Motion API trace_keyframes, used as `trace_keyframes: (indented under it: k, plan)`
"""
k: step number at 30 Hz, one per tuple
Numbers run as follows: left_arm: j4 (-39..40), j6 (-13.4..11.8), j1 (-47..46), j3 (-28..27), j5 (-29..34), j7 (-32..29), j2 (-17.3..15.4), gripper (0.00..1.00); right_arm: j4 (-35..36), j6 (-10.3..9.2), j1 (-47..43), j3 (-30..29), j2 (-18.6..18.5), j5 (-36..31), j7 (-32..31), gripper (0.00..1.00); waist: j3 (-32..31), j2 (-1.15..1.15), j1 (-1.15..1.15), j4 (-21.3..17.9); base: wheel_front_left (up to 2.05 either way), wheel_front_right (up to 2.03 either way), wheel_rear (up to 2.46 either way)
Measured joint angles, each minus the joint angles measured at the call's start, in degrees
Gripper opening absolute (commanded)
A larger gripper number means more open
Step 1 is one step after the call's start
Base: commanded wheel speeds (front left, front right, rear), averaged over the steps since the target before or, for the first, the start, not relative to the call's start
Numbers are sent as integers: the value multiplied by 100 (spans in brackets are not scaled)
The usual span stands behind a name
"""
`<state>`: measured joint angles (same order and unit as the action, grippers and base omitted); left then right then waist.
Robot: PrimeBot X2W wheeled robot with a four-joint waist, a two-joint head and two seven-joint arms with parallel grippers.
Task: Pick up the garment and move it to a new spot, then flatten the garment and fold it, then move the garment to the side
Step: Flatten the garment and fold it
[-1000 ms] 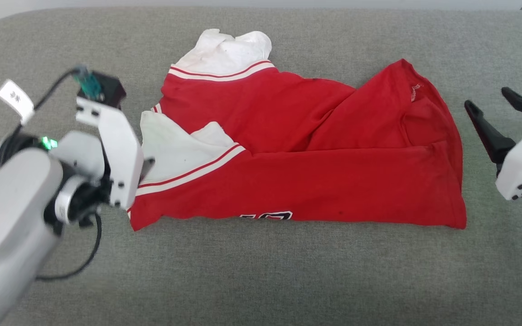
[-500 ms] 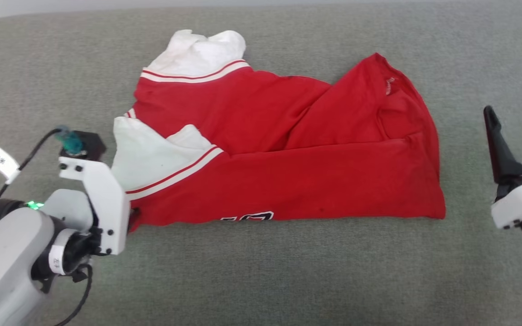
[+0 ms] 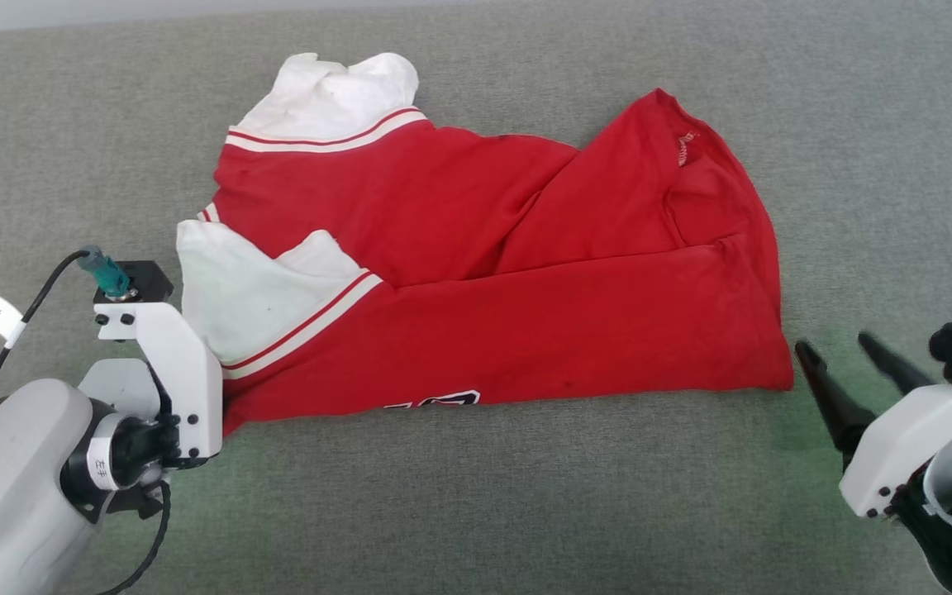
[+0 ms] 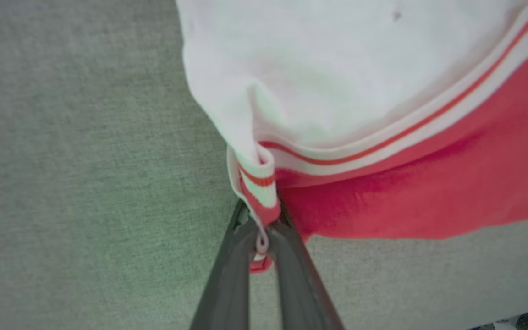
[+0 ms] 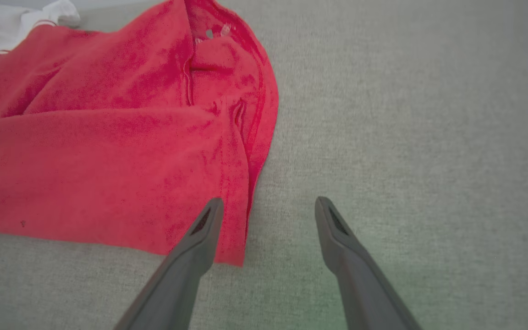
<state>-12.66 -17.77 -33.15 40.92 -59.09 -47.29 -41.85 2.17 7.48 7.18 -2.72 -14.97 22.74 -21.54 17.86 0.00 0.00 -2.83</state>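
Grey fabric surface (image 3: 476,512) under crumpled shirt (image 3: 525,289). Left gripper (image 4: 261,220) low, clamped on shirt's striped trim; right gripper (image 5: 268,204) spread wide by right hem corner.

Left pincer (image 4: 261,222) is pinched tight, while right pincer (image 5: 268,201) hovers with its fingers spread wide.

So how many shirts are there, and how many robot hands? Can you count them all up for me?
Shirts: 1, the red and white garment
Robot hands: 2, the left hand pinching the garment's striped corner, and the right hand open beside its other end
Total: 3
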Motion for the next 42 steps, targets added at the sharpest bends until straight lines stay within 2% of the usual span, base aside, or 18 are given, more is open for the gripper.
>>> trace_keyframes:
  k: [8,15,16,17,19,27,31,42]
  plan:
    - [-140,89,-166,81,8,25,212,0,-439,1,174,247,-188,520,-1311,100,23,0,0,180,0,0,0]
    - [-163,172,-248,110,10,83,328,0,-866,0,675,483,-361,538,-1981,100,100,0,0,365,0,0,0]
    - [-171,182,-255,112,11,93,336,0,-967,1,756,513,-375,545,-2079,84,111,0,0,386,0,0,0]
    - [-185,188,-270,112,10,98,357,0,-1032,-1,826,594,-407,549,-2206,34,119,0,0,406,0,0,0]
    - [-204,197,-281,123,18,148,391,0,-1169,0,959,672,-502,545,-2458,0,128,0,0,448,0,0,0]
    - [-177,246,-293,115,18,224,439,0,-1121,1,1081,773,-791,812,-2905,0,88,0,0,570,0,0,0]
    - [25,159,-264,121,14,132,323,0,-867,1,1035,691,-949,1005,-3133,0,34,0,0,609,0,0,0]
    - [1358,-494,205,33,9,-148,-352,0,307,2,382,341,-1405,1417,-3882,0,-31,0,0,692,0,0,0]
